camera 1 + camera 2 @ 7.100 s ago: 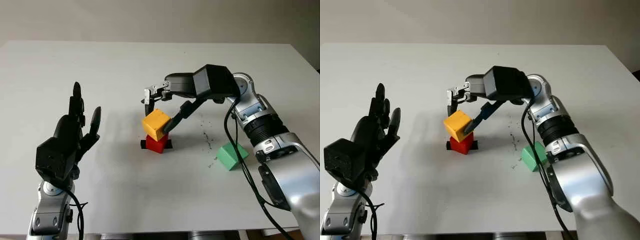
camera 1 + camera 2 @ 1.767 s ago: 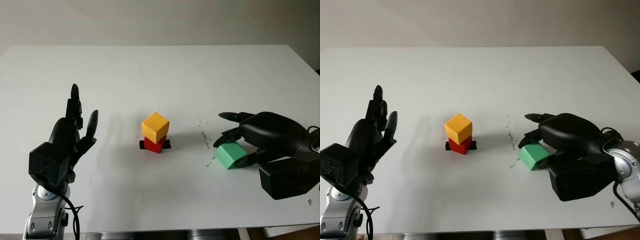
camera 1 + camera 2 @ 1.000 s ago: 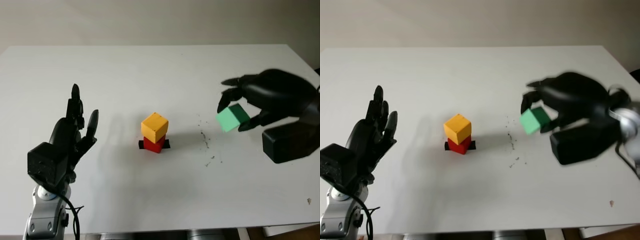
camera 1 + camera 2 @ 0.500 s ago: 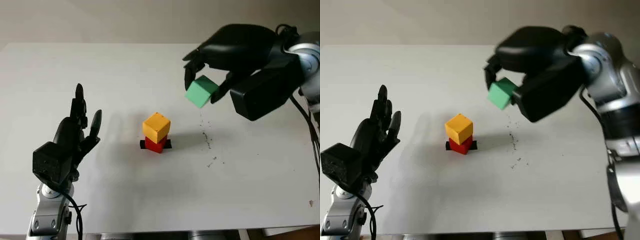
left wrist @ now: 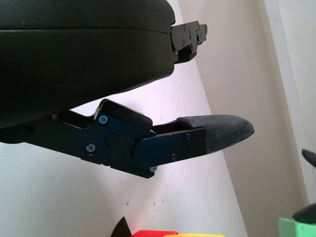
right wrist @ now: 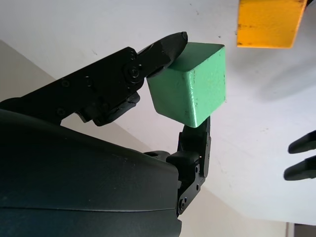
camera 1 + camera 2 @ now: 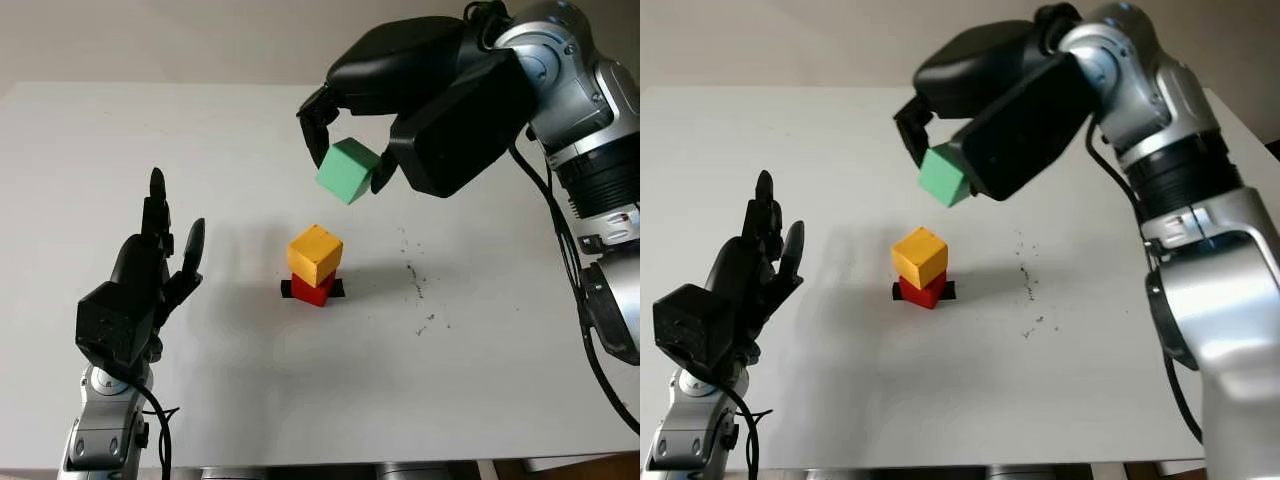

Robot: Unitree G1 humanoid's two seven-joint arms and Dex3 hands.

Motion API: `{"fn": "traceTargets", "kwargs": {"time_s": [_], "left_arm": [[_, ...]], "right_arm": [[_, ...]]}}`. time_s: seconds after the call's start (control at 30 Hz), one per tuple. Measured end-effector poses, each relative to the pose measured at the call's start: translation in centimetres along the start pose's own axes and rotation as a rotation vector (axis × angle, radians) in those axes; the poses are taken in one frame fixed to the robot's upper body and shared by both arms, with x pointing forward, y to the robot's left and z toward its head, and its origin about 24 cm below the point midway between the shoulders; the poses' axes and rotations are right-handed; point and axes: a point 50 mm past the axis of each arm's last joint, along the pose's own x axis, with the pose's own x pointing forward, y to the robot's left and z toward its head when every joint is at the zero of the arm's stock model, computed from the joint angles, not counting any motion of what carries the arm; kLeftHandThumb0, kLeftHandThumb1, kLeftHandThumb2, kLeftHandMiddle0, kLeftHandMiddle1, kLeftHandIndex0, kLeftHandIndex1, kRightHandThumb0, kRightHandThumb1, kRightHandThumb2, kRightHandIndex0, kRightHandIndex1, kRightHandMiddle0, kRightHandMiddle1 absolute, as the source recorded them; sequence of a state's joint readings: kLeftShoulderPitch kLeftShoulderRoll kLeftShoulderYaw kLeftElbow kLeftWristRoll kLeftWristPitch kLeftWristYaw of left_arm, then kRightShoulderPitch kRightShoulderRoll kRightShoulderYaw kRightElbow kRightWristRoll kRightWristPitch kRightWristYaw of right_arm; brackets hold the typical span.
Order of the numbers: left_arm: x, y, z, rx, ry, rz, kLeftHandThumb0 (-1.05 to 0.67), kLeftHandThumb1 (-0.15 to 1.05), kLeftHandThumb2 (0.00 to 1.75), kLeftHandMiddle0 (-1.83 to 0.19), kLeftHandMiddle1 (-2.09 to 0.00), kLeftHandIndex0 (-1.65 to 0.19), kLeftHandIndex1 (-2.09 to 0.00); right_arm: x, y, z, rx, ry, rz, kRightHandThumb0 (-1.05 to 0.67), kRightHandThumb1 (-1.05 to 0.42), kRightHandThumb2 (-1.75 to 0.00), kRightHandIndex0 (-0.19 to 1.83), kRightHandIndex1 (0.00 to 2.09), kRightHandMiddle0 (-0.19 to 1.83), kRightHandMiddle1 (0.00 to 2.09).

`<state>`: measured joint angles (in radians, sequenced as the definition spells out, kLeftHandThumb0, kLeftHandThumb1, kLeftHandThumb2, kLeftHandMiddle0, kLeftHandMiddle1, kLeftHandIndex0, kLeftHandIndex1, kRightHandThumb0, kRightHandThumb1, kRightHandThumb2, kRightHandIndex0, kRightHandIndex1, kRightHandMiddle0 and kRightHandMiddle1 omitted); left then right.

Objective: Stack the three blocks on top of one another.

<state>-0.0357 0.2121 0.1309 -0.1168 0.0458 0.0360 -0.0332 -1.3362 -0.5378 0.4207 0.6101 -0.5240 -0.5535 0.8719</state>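
Observation:
A yellow block (image 7: pixel 315 252) sits on a red block (image 7: pixel 312 290) at the table's middle, slightly turned against it. My right hand (image 7: pixel 345 165) hangs in the air above and a little behind this stack, shut on a green block (image 7: pixel 347 171). In the right wrist view the green block (image 6: pixel 190 81) is pinched between fingertips (image 6: pixel 167 47), with the yellow block (image 6: pixel 269 22) to its upper right. My left hand (image 7: pixel 150 270) is raised at the table's left, open and holding nothing.
A short strip of black tape (image 7: pixel 337 288) lies under the red block. Small dark specks (image 7: pixel 415 282) mark the white table (image 7: pixel 480 380) to the right of the stack.
My right hand has closed on the green block at the right, lifted it off the table and carried it left and up toward the stack. The left hand stays raised.

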Motion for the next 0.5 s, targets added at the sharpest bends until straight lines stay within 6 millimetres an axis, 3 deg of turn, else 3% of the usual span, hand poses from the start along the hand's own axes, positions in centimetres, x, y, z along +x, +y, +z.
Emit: {"fn": "traceTargets", "kwargs": {"time_s": [0.27, 0.5], "left_arm": [[0.0, -0.3, -0.1, -0.023, 0.004, 0.000, -0.79, 1.05, 0.61, 0.18, -0.05, 0.19, -0.03], [0.0, -0.2, -0.1, -0.015, -0.004, 0.004, -0.81, 1.05, 0.60, 0.15, -0.06, 0.18, -0.04]], "right_arm": [[1.7, 0.6, 1.9, -0.049, -0.076, 0.093, -0.42, -0.88, -0.05, 0.31, 0.05, 0.45, 1.33], [2.8, 1.1, 3.1, -0.105, -0.107, 0.157, -0.43, -0.89, -0.05, 0.25, 0.04, 0.44, 1.40]]}}
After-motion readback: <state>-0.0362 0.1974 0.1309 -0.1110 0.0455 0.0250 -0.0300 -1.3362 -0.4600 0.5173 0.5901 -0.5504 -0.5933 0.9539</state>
